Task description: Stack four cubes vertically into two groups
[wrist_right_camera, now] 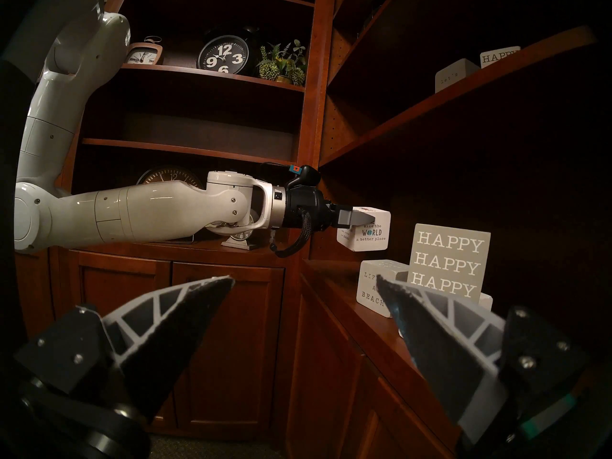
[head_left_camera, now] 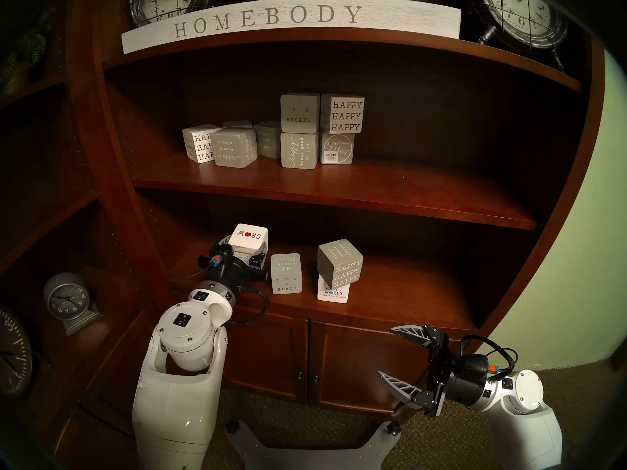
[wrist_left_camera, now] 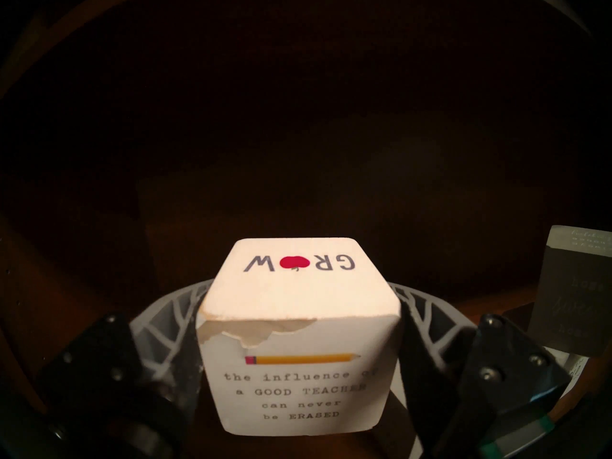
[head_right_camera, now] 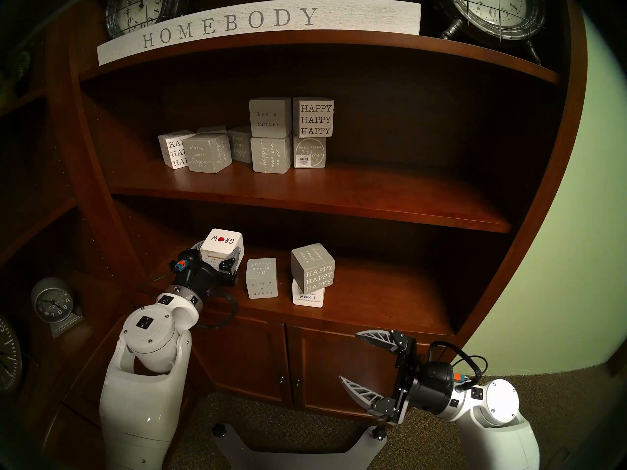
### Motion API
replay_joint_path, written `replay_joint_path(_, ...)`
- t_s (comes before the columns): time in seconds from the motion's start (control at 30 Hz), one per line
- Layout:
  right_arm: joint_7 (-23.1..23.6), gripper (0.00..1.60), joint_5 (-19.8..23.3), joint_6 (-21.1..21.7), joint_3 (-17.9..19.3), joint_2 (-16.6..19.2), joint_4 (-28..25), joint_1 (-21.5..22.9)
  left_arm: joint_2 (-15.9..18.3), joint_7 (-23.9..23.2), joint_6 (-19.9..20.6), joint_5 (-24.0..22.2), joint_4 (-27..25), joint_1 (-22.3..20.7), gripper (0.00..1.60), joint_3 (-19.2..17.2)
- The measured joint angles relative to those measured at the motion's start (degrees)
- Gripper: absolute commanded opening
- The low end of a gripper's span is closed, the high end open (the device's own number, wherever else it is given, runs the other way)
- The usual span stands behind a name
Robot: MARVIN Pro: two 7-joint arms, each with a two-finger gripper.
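My left gripper (head_left_camera: 241, 249) is shut on a white "GROW" block (head_left_camera: 247, 239) with a red dot and holds it above the left end of the lower shelf (head_left_camera: 407, 289); the left wrist view shows the block (wrist_left_camera: 298, 332) between both fingers. Just right of it the grey "LIFE'S A BEACH" block (head_left_camera: 286, 273) stands on the shelf. Further right the grey "HAPPY HAPPY HAPPY" block (head_left_camera: 340, 264) sits askew on a white block (head_left_camera: 333, 293) reading "WORLD a better place"; its top face reads "always choose happy". My right gripper (head_left_camera: 385, 352) is open and empty, low before the cabinet doors.
The shelf board above (head_left_camera: 339, 194) carries several other lettered cubes (head_left_camera: 300, 132), some in two stacks, and limits the height over the lower shelf. Cabinet doors (head_left_camera: 305, 357) lie below. Clocks (head_left_camera: 66, 298) stand on the side shelves at left. A "HOMEBODY" sign (head_left_camera: 271, 18) is on top.
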Motion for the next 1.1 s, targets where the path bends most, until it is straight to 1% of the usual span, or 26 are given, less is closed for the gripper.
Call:
replay_joint_path(0.23, 0.1, 1.60, -0.1, 0.1, 0.1, -0.1, 0.0, 0.0, -0.4, 2.8, 0.6, 1.4, -0.7, -0.1, 0.00, 3.4)
replay_joint_path(0.37, 0.2, 1.60, -0.1, 0.1, 0.1, -0.2, 0.0, 0.1, -0.4, 6.2, 0.8, 2.6, -0.4, -0.5, 0.00, 6.3)
replay_joint_path(0.47, 0.3, 1.60, -0.2, 0.1, 0.2, -0.3, 0.0, 0.1, -0.4, 9.7, 1.3, 3.7, 0.4, -1.2, 0.00, 8.6)
replay_joint_path(0.57, 0.3, 1.60, -0.2, 0.2, 0.2, -0.4, 0.0, 0.1, -0.4, 12.6, 1.8, 4.0, 1.4, -1.9, 0.00, 10.0)
replay_joint_path(0.8, 0.4, 1.60, -0.2, 0.3, 0.3, -0.5, 0.0, 0.1, -0.2, 20.0, 2.8, 3.7, 4.5, -3.6, 0.00, 13.2)
replay_joint_path(1.1, 0.6, 1.60, -0.3, 0.4, 0.4, -0.7, 0.0, 0.2, 0.2, 26.2, 3.0, 1.3, 5.9, -5.5, 0.00, 16.6)
